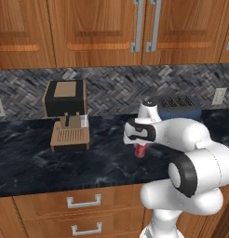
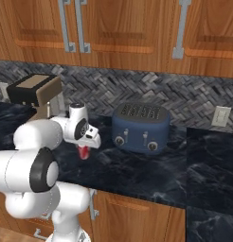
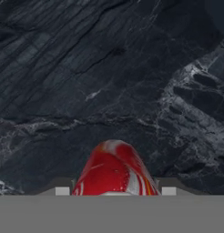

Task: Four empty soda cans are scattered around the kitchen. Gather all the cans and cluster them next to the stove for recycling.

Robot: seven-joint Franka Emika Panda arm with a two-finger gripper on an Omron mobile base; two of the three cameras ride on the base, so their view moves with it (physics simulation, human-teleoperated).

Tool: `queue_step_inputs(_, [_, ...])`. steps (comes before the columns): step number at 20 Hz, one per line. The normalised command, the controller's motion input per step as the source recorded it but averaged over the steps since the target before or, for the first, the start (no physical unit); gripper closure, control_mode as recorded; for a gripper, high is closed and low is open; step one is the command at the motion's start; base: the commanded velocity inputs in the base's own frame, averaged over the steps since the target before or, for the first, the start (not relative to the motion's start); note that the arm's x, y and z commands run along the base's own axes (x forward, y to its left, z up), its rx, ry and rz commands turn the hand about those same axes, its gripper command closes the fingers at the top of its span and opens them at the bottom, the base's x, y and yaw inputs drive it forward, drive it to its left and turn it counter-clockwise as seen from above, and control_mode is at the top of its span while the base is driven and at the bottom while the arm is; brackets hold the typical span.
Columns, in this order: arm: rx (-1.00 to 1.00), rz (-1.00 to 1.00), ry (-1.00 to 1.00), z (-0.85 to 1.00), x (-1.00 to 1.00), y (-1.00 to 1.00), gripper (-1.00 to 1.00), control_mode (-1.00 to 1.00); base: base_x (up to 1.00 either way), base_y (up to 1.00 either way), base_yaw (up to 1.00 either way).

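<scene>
Gripper [image 3: 112, 191] clenched on red soda can [image 3: 114, 169], above black counter [image 1: 37, 162], betw. coffee machine [image 1: 66, 116] & toaster [image 2: 140, 126]

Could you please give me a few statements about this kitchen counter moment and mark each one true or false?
1. The gripper is closed on a red soda can. True.
2. The toaster is bright red. False: it is dark blue, with knobs along its front.
3. The coffee machine stands on the black marbled counter against the herringbone backsplash. True.
4. The can in the gripper is lying flat on the counter. False: it hangs from the gripper over the counter.
5. The upper cabinets stand open. False: their doors are shut.
</scene>
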Motion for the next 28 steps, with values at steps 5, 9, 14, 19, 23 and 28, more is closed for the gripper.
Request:
queue_step_inputs(5, [0.00, 0.22, -0.01, 0.31, 0.00, 0.09, 1.00, -1.00, 0.00, 0.00, 0.00])
queue_step_inputs(9, [0.00, 0.16, 0.00, 0.30, -0.03, 0.04, 1.00, -1.00, 0.00, 0.00, 0.00])
queue_step_inputs(14, [0.00, 0.06, 0.00, 0.27, -0.01, 0.05, 1.00, -1.00, 0.00, 0.00, 0.00])
queue_step_inputs(19, [0.00, 0.01, 0.05, 0.18, -0.04, 0.07, 1.00, -1.00, 0.00, 0.00, 0.00])
queue_step_inputs(23, [0.00, 0.00, 0.03, 0.08, -0.13, 0.04, 1.00, -1.00, 0.00, 0.00, 0.00])
queue_step_inputs(28, [0.00, 0.00, 0.00, 0.13, -0.18, 0.00, 1.00, -1.00, 0.00, 0.00, 0.00])
